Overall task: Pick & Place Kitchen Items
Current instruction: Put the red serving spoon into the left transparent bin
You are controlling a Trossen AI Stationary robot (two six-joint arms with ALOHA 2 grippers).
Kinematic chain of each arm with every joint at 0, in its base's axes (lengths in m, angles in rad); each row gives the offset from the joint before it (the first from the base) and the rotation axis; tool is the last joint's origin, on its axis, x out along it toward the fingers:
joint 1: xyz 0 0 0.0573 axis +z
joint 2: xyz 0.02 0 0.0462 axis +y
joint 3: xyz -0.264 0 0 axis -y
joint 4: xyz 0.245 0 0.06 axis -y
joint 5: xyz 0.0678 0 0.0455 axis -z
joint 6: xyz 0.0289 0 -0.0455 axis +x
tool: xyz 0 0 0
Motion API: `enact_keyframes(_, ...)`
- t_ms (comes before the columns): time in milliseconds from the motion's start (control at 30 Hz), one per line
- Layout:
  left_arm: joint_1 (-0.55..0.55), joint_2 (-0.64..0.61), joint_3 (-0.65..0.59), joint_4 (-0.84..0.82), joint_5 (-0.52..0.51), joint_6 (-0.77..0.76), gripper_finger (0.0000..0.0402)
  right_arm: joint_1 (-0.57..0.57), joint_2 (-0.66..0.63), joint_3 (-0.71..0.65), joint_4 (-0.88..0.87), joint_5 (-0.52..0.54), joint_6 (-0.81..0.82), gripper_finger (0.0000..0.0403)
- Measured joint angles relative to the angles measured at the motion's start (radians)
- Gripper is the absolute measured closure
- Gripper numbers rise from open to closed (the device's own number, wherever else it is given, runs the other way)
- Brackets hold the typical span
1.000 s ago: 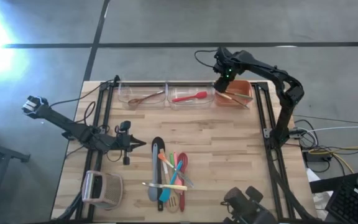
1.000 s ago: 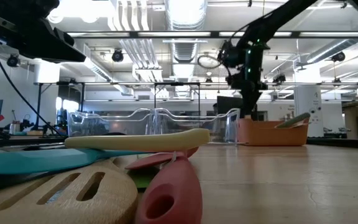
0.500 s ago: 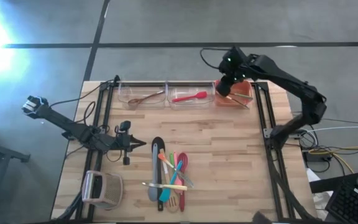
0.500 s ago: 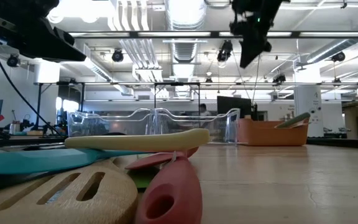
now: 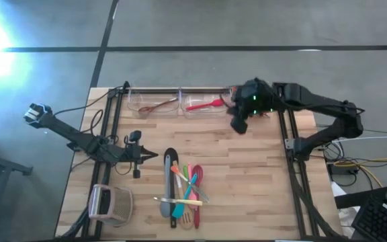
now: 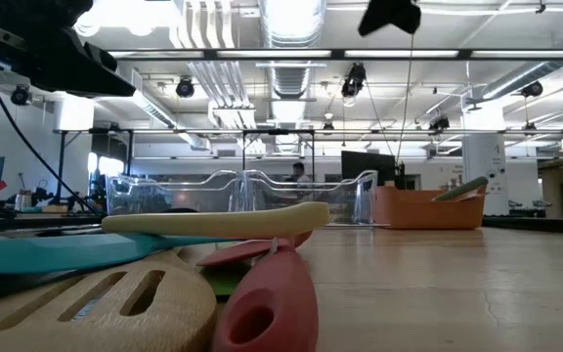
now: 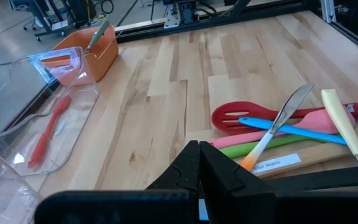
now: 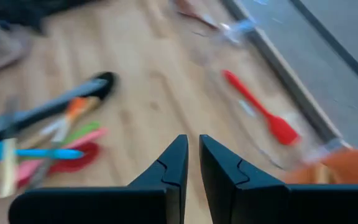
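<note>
Right hand (image 5: pixel 239 125) above worktop (image 5: pixel 247 161), just in front of orange bin (image 7: pixel 89 53) and middle clear bin (image 5: pixel 207 107); fingers (image 8: pixel 174 165) nearly together with narrow gap, grasping nothing. Left hand (image 7: pixel 199 163) clenched, empty, at worktop's left side. Utensil pile (image 5: pixel 183 191) lies front-centre on worktop. Red spatula (image 5: pixel 203 104) in middle clear bin; wooden spoon (image 5: pixel 154 106) in left clear bin (image 5: pixel 146 101).
</note>
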Motion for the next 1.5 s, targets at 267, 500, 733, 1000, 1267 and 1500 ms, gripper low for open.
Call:
enact_keyframes(267, 0.000, 0.000, 0.000, -0.001, 0.000, -0.016, 0.0390, 0.222, 0.053, 0.000, 0.144, 0.006, 0.025, 0.0369)
enact_keyframes(500, 0.000, 0.000, 0.000, -0.001, 0.000, -0.037, 0.0390, 0.331, 0.131, 0.000, 0.180, 0.008, 0.113, 0.0369)
enact_keyframes(733, 0.000, 0.000, 0.000, -0.001, 0.000, -0.047, 0.0390, 0.393, 0.228, 0.000, 0.215, 0.008, 0.118, 0.0369)
enact_keyframes(1000, 0.000, 0.000, 0.000, -0.008, 0.001, -0.086, 0.0390, 0.404, 0.340, 0.000, 0.263, -0.023, 0.143, 0.0369)
enact_keyframes(1267, 0.000, 0.000, 0.000, -0.012, 0.003, -0.100, 0.0390, 0.411, 0.393, 0.000, 0.254, -0.076, 0.191, 0.0369)
enact_keyframes(1500, 0.000, 0.000, 0.000, -0.017, 0.003, -0.124, 0.0390, 0.424, 0.401, -0.007, 0.153, 0.010, 0.330, 0.0369)
